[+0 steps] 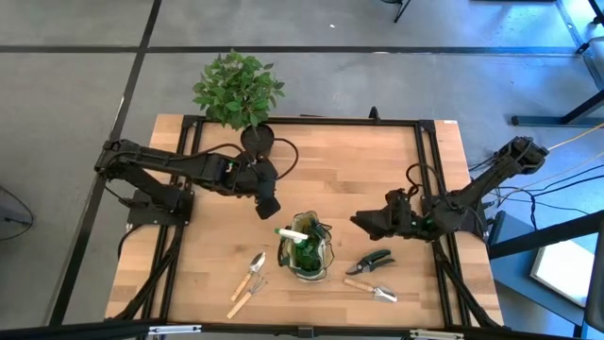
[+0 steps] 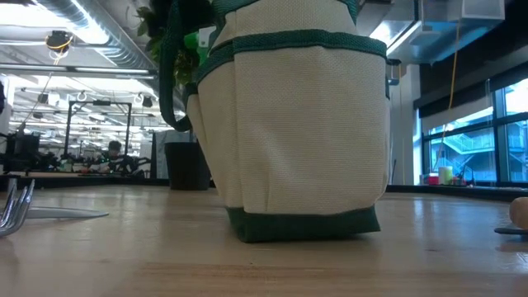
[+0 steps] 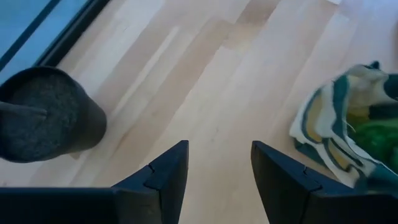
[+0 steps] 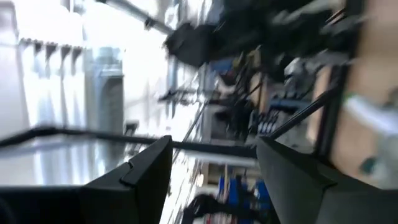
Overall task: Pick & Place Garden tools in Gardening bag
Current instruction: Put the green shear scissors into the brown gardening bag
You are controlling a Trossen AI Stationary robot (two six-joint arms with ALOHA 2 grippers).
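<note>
The olive-and-tan gardening bag (image 1: 305,249) stands on its base at the table's near middle. A green spray bottle with a white trigger (image 1: 294,234) sticks out of its top. The bag fills the low view (image 2: 297,124) and shows in the left wrist view (image 3: 348,130). Dark-handled pruners (image 1: 375,260) and a wooden-handled tool (image 1: 371,290) lie flat right of the bag. Two wooden-handled tools (image 1: 250,274) (image 1: 243,300) lie left of it. My left gripper (image 1: 267,203) (image 3: 217,149) is open and empty, above the table left of the bag. My right gripper (image 1: 363,222) (image 4: 214,143) is open and empty, right of the bag, above the pruners' far side.
A leafy plant (image 1: 236,88) in a black pot (image 1: 257,140) (image 3: 43,115) stands at the table's far edge, just behind my left gripper. A black metal frame (image 1: 425,170) runs along the table's edges. Bare wood (image 1: 330,170) lies between the arms, far of the bag.
</note>
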